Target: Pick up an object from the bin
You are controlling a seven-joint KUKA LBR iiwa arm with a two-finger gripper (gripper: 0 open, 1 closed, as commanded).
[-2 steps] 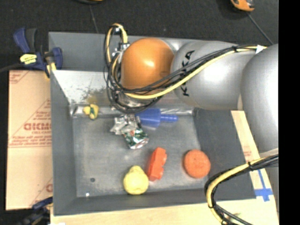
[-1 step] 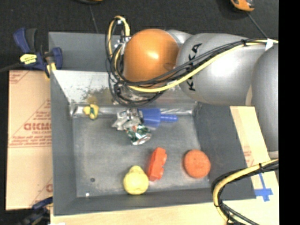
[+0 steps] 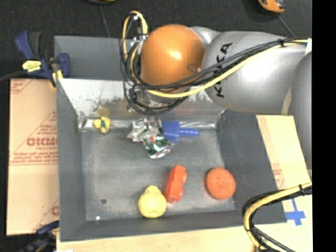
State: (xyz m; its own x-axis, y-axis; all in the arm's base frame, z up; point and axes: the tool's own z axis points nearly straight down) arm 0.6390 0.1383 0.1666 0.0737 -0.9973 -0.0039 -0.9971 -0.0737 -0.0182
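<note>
A large silver robot arm [image 3: 247, 77] reaches in from the right, with yellow and black cables along it and a rounded orange cover [image 3: 170, 54] at its wrist. Below it sits a grey metal bin [image 3: 113, 167] with sloping walls and a flat floor.

On the floor near the front right lies a round orange ball with a rough skin [image 3: 220, 184]. Left of it, slightly apart, lies a red-orange oblong plastic block [image 3: 176, 183], tilted. A yellow pear-shaped toy [image 3: 151, 202] rests at the block's lower left, touching or almost touching it.

At the back of the floor, a blue plastic piece with a short stub [image 3: 177, 131] lies just right of the gripper [image 3: 148, 135]. The gripper hangs low over the back centre; whether it is wide, narrow or gripping cannot be told. A crumpled silver and green wrapper-like scrap [image 3: 158, 147] lies directly at its tip.

A small yellow and green item [image 3: 103, 124] sits against the back wall, well to the left.
</note>
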